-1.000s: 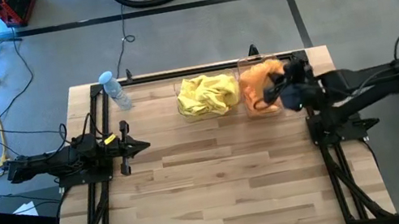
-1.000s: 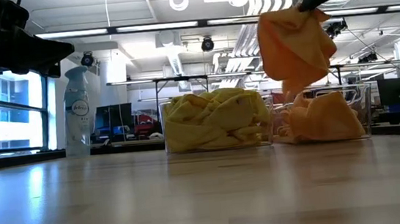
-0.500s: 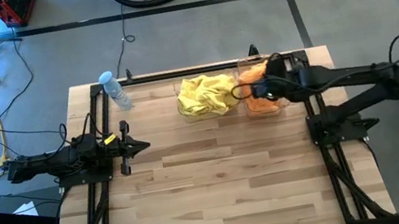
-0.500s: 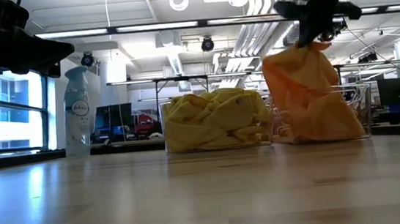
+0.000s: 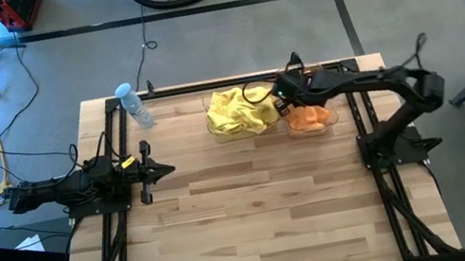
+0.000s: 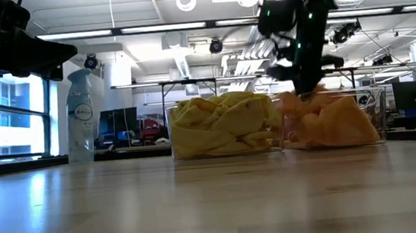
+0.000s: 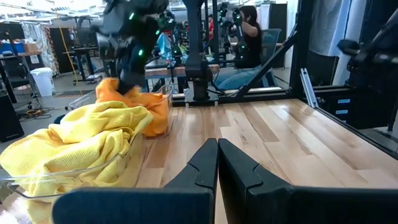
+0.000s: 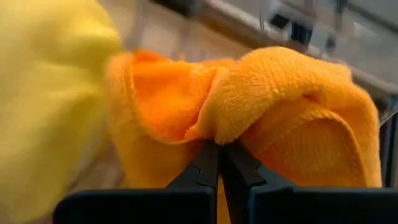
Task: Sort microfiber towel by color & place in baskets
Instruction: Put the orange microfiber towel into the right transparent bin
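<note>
Right wrist view is showing the right pincer (image 8: 219, 155) pinching a fold of the orange towel (image 8: 249, 112) between closed fingers, at the top of the right basket (image 5: 337, 116) at the bench's far edge, beside the yellow towels (image 5: 239, 110) filling the left basket (image 6: 226, 149). The risk I am judging: cloth snagging on the fingers and getting dragged back out, or draping over the rim. The left pincer (image 7: 217, 163) is resting shut, well apart.
</note>
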`<action>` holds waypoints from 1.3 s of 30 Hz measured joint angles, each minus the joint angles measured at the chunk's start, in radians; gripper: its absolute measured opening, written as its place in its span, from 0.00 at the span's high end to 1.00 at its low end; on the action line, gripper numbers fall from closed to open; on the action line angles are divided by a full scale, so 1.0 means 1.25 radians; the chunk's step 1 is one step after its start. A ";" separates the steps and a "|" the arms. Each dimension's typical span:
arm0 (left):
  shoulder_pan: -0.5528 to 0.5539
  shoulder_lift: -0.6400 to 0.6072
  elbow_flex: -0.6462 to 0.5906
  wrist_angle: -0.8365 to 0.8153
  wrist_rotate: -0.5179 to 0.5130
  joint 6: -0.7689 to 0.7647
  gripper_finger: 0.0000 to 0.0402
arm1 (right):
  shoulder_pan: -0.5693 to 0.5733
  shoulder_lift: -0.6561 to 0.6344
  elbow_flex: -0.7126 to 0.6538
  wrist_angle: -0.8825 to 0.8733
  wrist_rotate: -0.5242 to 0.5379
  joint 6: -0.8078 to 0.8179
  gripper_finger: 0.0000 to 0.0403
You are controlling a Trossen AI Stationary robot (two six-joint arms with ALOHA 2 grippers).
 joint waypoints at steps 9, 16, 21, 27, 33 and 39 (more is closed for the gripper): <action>0.000 0.000 0.000 0.000 0.000 0.000 1.00 | -0.067 0.122 0.002 0.060 -0.086 -0.017 1.00; 0.000 0.000 0.000 0.000 0.000 0.000 1.00 | -0.103 0.133 0.001 0.101 -0.123 -0.008 0.98; 0.000 0.000 0.000 0.000 0.000 0.000 1.00 | -0.109 0.101 0.000 0.095 -0.143 -0.008 0.88; 0.000 0.000 0.000 0.000 0.000 0.000 1.00 | -0.109 0.012 0.000 0.087 -0.144 -0.014 0.70; 0.000 0.000 0.000 0.000 0.000 0.000 1.00 | -0.108 -0.071 0.000 0.069 -0.103 0.003 0.61; 0.000 0.000 0.000 0.000 0.000 0.000 1.00 | -0.118 -0.034 0.000 0.021 -0.095 0.034 0.65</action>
